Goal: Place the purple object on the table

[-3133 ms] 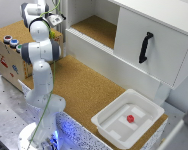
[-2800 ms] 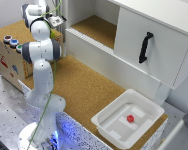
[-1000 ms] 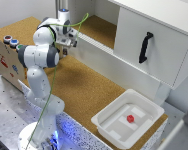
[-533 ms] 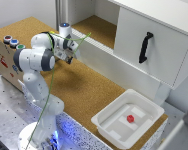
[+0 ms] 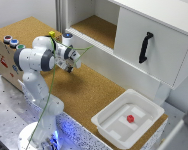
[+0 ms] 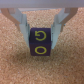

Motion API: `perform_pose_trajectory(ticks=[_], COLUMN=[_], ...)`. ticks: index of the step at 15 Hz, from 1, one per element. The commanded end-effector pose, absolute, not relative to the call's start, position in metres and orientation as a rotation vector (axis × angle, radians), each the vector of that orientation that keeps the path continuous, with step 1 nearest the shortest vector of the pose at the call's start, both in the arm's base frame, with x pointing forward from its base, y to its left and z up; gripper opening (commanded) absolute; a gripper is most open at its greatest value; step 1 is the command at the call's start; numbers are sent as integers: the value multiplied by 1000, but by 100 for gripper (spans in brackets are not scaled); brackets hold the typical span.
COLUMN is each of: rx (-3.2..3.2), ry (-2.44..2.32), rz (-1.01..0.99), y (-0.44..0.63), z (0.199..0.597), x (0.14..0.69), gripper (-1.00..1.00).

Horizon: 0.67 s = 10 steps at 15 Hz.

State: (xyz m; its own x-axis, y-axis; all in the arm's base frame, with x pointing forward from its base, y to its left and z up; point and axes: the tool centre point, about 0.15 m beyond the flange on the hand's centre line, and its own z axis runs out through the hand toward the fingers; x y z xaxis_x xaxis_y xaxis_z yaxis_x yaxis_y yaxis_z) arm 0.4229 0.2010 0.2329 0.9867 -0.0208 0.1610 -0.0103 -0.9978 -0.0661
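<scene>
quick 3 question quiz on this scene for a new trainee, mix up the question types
1. True or false: the gripper is shut on the purple block.
2. What lies in the white tray at the exterior view's right? A) a small red object B) a green cup C) nothing
3. Fill in: in the wrist view, the surface under the block is the speckled brown ____ of the table.

Key:
1. True: a finger presses each side of the block.
2. A: the small red object sits near the tray's middle.
3. cork
</scene>
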Motion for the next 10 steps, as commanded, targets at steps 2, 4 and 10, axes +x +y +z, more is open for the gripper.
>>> perform_pose_trajectory(ticks=[2, 4, 10], rx=[-3050, -3054, -2966], ry=[123, 127, 47], rz=[-184, -226, -196], y=[202, 203, 205], z=[227, 251, 288], x=[436, 429, 424], gripper=[100, 100, 100])
